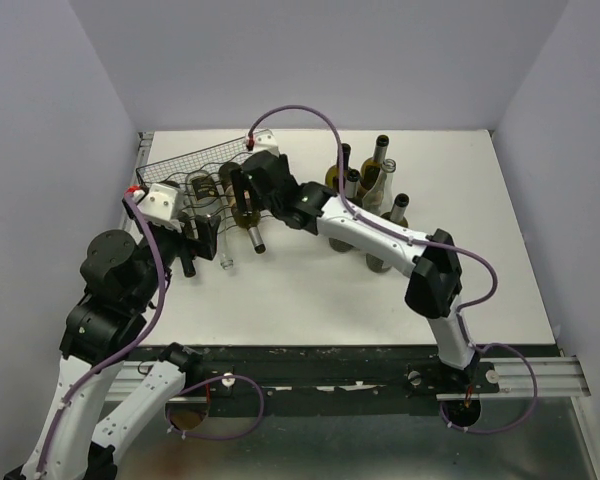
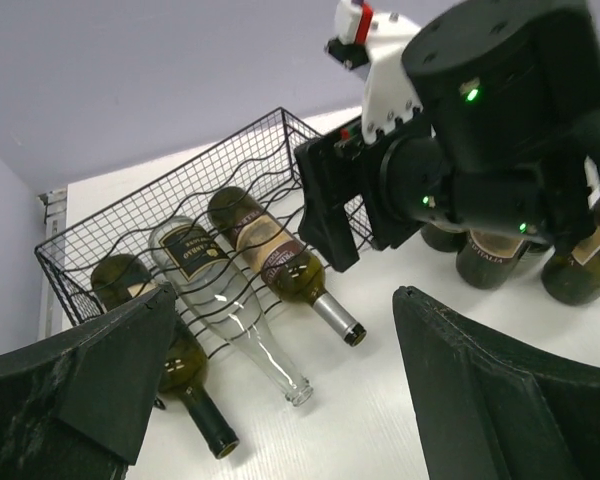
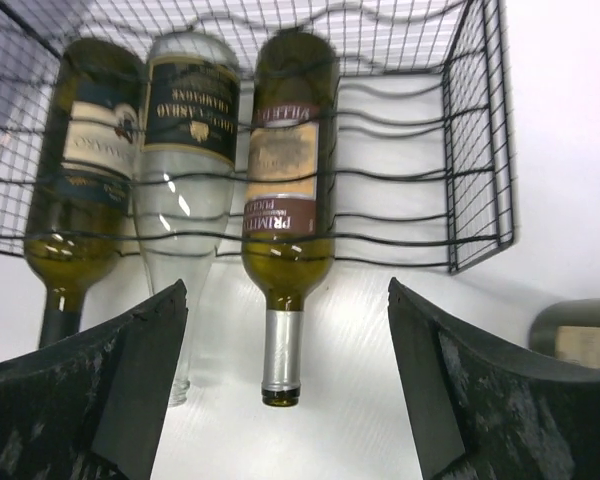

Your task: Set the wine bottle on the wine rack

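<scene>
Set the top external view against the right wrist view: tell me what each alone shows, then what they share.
Only top external: the left arm and the cluster of standing bottles right of the wine rack.
Only right wrist: the empty cradles right of the silver-capped bottle; from above, the right arm hides them.
Both: the wine rack, the three bottles lying in it with necks poking out, and the open right gripper.
</scene>
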Robot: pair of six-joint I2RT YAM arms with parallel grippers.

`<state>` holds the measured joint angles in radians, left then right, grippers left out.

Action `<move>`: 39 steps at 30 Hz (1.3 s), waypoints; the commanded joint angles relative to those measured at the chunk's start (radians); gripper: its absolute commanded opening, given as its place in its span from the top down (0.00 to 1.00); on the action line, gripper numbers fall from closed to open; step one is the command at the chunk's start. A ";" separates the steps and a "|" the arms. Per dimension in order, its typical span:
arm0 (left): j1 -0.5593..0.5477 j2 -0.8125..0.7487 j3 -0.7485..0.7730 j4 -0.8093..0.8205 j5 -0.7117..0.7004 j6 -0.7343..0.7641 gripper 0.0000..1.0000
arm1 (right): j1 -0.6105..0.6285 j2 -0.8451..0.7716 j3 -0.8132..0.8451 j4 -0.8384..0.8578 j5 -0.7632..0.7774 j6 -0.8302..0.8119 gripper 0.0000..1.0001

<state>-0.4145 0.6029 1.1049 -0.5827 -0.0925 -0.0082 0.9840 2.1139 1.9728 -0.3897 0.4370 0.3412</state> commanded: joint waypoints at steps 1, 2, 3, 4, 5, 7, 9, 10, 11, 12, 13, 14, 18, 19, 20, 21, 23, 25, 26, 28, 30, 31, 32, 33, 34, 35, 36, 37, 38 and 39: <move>-0.003 -0.018 0.042 0.007 0.085 -0.012 0.01 | -0.013 -0.090 0.106 -0.220 0.086 -0.030 0.11; -0.003 -0.026 0.041 0.023 0.088 -0.019 0.01 | -0.021 -0.119 0.112 -0.245 0.095 -0.031 0.10; -0.003 -0.031 0.042 0.035 0.089 -0.032 0.01 | -0.031 -0.146 0.112 -0.273 0.110 -0.031 0.09; -0.003 -0.038 0.042 0.052 0.089 -0.038 0.01 | -0.037 -0.175 0.113 -0.300 0.129 -0.022 0.09; -0.003 -0.044 0.042 0.066 0.091 -0.036 0.01 | -0.041 -0.204 0.109 -0.319 0.153 -0.019 0.08; -0.003 -0.055 0.052 0.090 0.121 -0.036 0.01 | -0.044 -0.267 0.083 -0.333 0.199 -0.024 0.06; -0.003 -0.061 0.055 0.103 0.148 -0.030 0.01 | -0.047 -0.331 0.054 -0.334 0.245 -0.028 0.05; -0.003 -0.061 0.056 0.109 0.164 -0.026 0.01 | -0.047 -0.356 0.037 -0.334 0.267 -0.033 0.04; -0.003 -0.064 0.056 0.113 0.177 -0.024 0.01 | -0.048 -0.379 0.029 -0.339 0.296 -0.034 0.04; -0.003 -0.061 0.056 0.112 0.186 -0.024 0.01 | -0.050 -0.394 0.020 -0.351 0.318 -0.030 0.04; -0.003 -0.061 0.056 0.113 0.191 -0.027 0.01 | -0.056 -0.403 0.012 -0.369 0.339 -0.016 0.04; -0.003 -0.057 0.055 0.115 0.195 -0.030 0.01 | -0.062 -0.410 0.009 -0.389 0.371 0.004 0.04; -0.003 -0.057 0.049 0.136 0.201 -0.047 0.01 | -0.096 -0.439 -0.041 -0.449 0.408 0.096 0.04; -0.003 -0.061 0.044 0.144 0.201 -0.047 0.01 | -0.103 -0.451 -0.069 -0.437 0.395 0.104 0.04; -0.003 -0.058 0.046 0.149 0.204 -0.049 0.01 | -0.107 -0.465 -0.092 -0.422 0.373 0.104 0.04; -0.003 -0.058 0.046 0.152 0.209 -0.050 0.01 | -0.114 -0.469 -0.112 -0.405 0.350 0.104 0.04; -0.003 -0.051 0.050 0.149 0.218 -0.047 0.01 | -0.128 -0.465 -0.121 -0.411 0.327 0.110 0.05; -0.003 -0.043 0.055 0.146 0.220 -0.049 0.01 | -0.143 -0.441 -0.111 -0.451 0.344 0.148 0.06; -0.003 -0.042 0.056 0.144 0.220 -0.049 0.01 | -0.153 -0.431 -0.106 -0.469 0.345 0.165 0.08; -0.003 -0.043 0.055 0.147 0.218 -0.050 0.01 | -0.165 -0.422 -0.123 -0.477 0.347 0.191 0.10; -0.003 -0.045 0.053 0.155 0.221 -0.055 0.01 | -0.179 -0.420 -0.149 -0.459 0.329 0.194 0.13; -0.003 -0.043 0.055 0.156 0.223 -0.053 0.01 | -0.185 -0.422 -0.166 -0.446 0.316 0.193 0.15; -0.003 -0.043 0.055 0.158 0.227 -0.053 0.01 | -0.191 -0.425 -0.181 -0.430 0.303 0.185 0.17; -0.003 -0.043 0.056 0.161 0.229 -0.055 0.01 | -0.196 -0.430 -0.199 -0.408 0.284 0.177 0.19; -0.003 -0.043 0.059 0.162 0.231 -0.053 0.01 | -0.199 -0.434 -0.213 -0.393 0.272 0.176 0.22; -0.003 -0.043 0.059 0.159 0.232 -0.052 0.01 | -0.203 -0.437 -0.227 -0.382 0.255 0.170 0.24; -0.003 -0.043 0.058 0.158 0.231 -0.050 0.01 | -0.205 -0.437 -0.236 -0.371 0.241 0.165 0.25; -0.003 -0.043 0.056 0.156 0.231 -0.050 0.01 | -0.208 -0.439 -0.247 -0.367 0.235 0.165 0.27; -0.003 -0.045 0.053 0.155 0.229 -0.052 0.01 | -0.211 -0.439 -0.256 -0.362 0.227 0.162 0.32; -0.003 -0.045 0.049 0.155 0.228 -0.053 0.01 | -0.212 -0.439 -0.267 -0.354 0.220 0.154 0.35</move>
<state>-0.4145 0.5552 1.1393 -0.4496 0.1112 -0.0498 0.7834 1.6798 1.7397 -0.7990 0.7113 0.4969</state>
